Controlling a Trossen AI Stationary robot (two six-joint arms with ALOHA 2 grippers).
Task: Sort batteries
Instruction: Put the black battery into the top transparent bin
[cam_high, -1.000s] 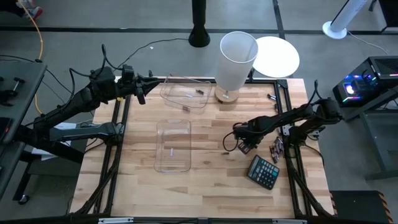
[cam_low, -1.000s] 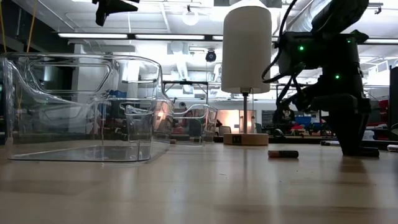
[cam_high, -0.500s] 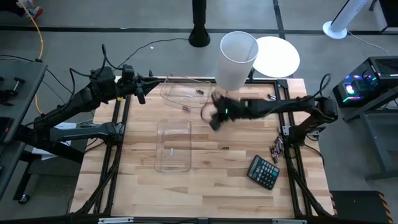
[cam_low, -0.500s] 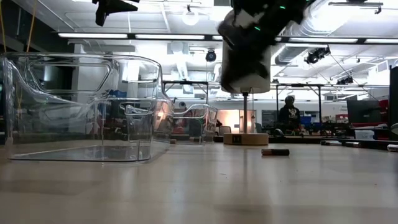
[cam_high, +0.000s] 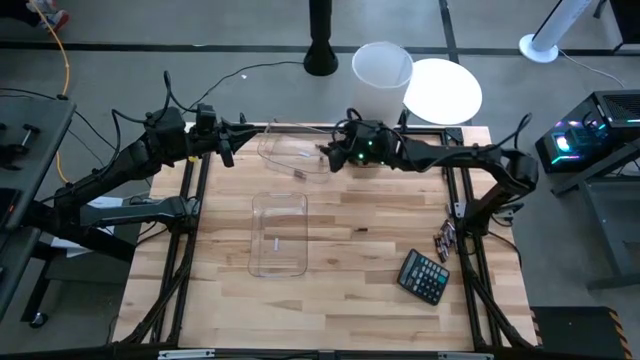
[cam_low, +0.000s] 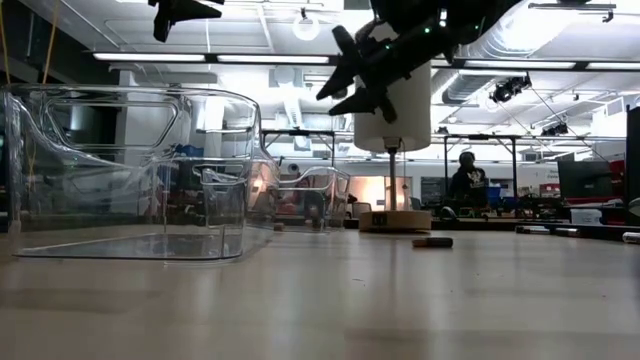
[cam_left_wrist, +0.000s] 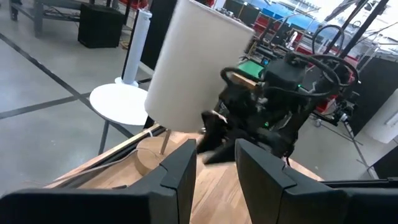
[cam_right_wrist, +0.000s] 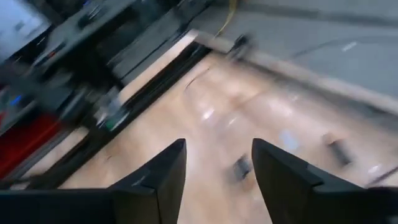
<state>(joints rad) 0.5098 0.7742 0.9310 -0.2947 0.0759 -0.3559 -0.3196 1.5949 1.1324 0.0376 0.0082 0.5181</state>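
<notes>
Wooden tabletop (cam_high: 340, 290), sorting barely begun: my right tool (cam_high: 330, 157) hangs with fingers parted and empty above the far clear bin (cam_high: 297, 150), which holds a few batteries (cam_high: 300, 174); the near bin (cam_high: 279, 233) holds one. My left tool (cam_high: 228, 150), fingers apart, waits at the left edge. One stray battery (cam_low: 432, 241) lies flat mid-table, long axis crosswise in the low view, and a cluster (cam_high: 443, 241) waits by the calculator (cam_high: 424, 277).

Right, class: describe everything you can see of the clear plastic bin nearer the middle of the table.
The clear rectangular plastic bin is transparent, open-topped, with rounded corners and a raised rim. It sits upright on the wooden table, left of centre, long side running front to back. One small battery lies on its floor. A second clear bin stands apart behind it, where the right tool hovers. Neither tool touches the middle bin; the left tool waits at the table's far-left edge.
</notes>
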